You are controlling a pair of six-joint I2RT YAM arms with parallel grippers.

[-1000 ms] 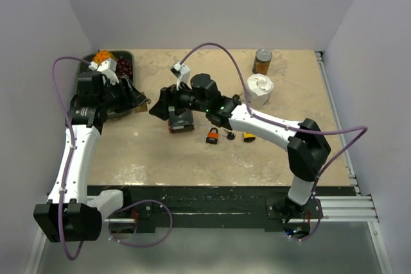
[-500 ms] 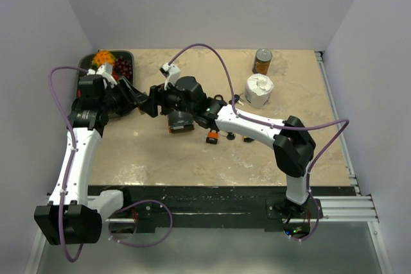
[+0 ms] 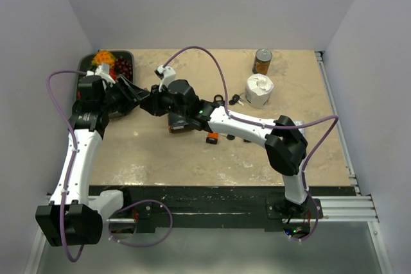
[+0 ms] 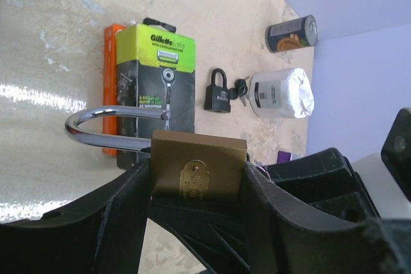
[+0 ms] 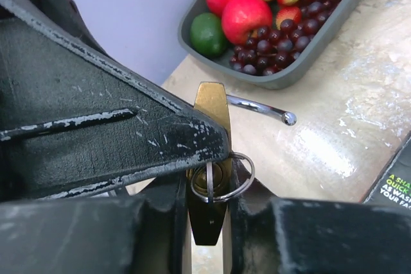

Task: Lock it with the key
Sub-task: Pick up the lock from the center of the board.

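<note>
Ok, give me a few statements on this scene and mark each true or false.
1. The left fingers hold a brass padlock. True.
2. Its shackle is closed. False: it is open, one end free.
3. The can sits in the tray. False: it stands upright at the back right, apart from the tray.
4. A black padlock lies near the roll. True.
5. The right fingers grip the roll. False: they pinch the key at the brass padlock.
</note>
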